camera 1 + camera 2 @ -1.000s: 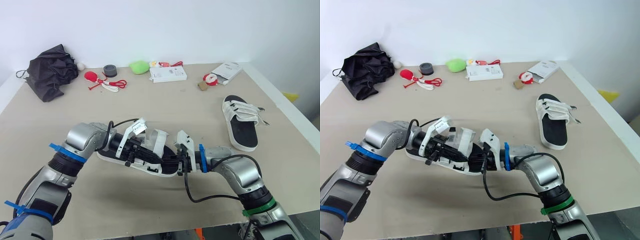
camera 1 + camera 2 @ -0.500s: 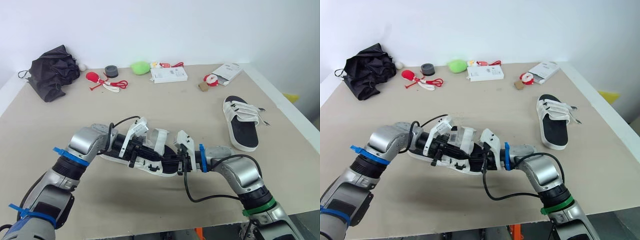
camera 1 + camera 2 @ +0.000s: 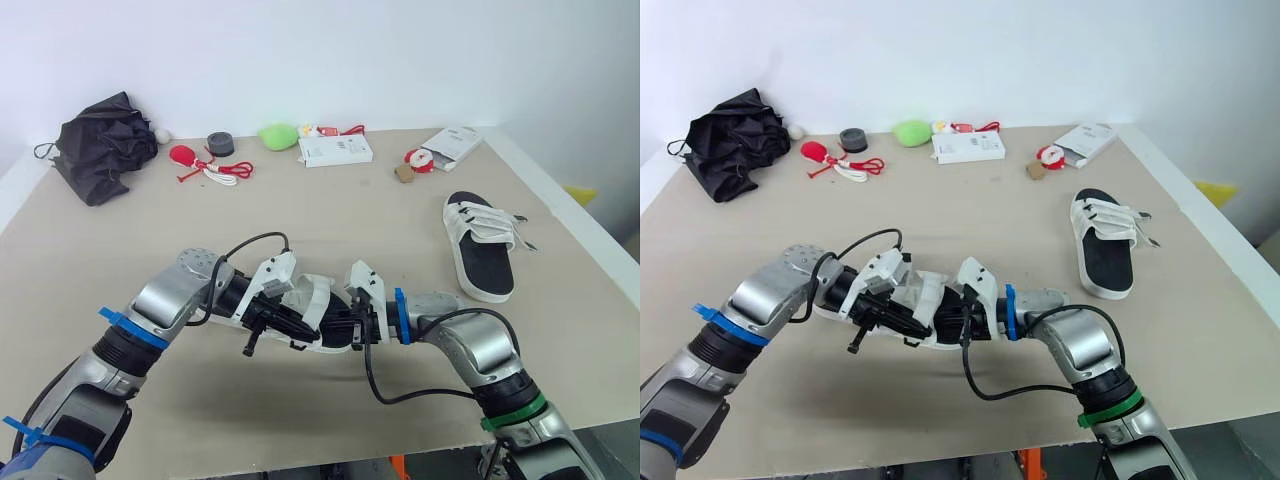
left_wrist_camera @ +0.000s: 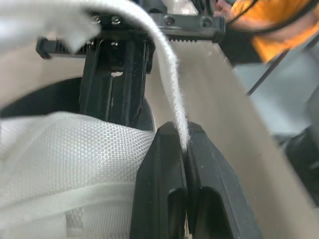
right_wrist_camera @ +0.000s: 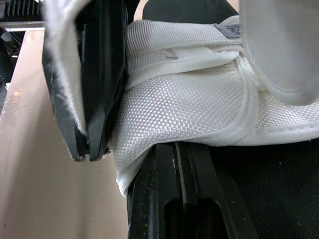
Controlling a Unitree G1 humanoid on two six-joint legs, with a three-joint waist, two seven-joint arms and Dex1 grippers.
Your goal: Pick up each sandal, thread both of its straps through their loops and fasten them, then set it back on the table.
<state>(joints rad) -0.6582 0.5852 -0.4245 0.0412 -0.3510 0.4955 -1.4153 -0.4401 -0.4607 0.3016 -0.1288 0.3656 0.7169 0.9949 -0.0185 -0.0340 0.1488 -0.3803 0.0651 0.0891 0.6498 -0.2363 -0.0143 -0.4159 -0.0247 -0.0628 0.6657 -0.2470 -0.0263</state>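
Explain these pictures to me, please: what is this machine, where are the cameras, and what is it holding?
It is a humanoid robot with two arms. The wide pictures come from cameras in its head, looking down at a table; the close-ups come from its wrists. Its left gripper pinches a white strap of a sandal; the right gripper is at that same sandal. A second sandal lies further right. A black bundle and a white box sit along the far edge.
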